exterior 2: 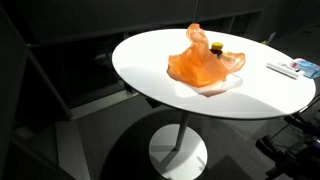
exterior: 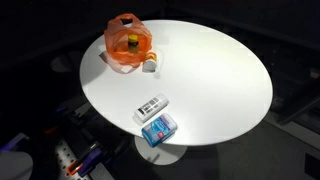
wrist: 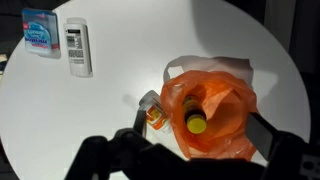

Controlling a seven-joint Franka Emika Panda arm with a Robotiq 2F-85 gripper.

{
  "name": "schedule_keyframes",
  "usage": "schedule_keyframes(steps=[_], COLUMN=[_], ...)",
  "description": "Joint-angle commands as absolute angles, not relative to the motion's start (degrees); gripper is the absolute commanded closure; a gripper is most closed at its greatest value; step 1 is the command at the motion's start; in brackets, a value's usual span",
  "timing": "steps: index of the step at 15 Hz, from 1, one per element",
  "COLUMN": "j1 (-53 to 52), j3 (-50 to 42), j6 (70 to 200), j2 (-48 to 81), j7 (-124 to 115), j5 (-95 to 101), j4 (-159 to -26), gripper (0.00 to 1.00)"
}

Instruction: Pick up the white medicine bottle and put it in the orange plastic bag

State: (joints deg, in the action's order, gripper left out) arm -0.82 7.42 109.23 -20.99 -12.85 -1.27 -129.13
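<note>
The orange plastic bag (wrist: 210,115) stands open on the round white table (wrist: 120,110); it shows in both exterior views (exterior: 127,48) (exterior 2: 203,68). Inside it stands a dark bottle with a yellow cap (wrist: 197,122). A small white medicine bottle with an orange label (wrist: 153,113) lies on the table touching the bag's side, also seen in an exterior view (exterior: 150,65). My gripper (wrist: 200,128) is open and empty, above the bag, with one finger by the small bottle and the other past the bag's far side.
A white box with a barcode (wrist: 78,47) (exterior: 150,105) and a blue box (wrist: 38,30) (exterior: 158,128) lie near the table edge, away from the bag. The surroundings are dark. The table stands on one pedestal (exterior 2: 180,150).
</note>
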Motion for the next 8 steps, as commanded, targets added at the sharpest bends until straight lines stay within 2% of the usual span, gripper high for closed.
schedule_keyframes(steps=[1,8], j1=[-1.4,-1.1], j3=[6.9,6.1], j6=[109.1,112.4], j2=[-20.9,-19.2], j7=[-13.0,-9.5], j5=[-1.1,1.2], j4=[-128.9,-129.1], gripper=[0.00,0.00])
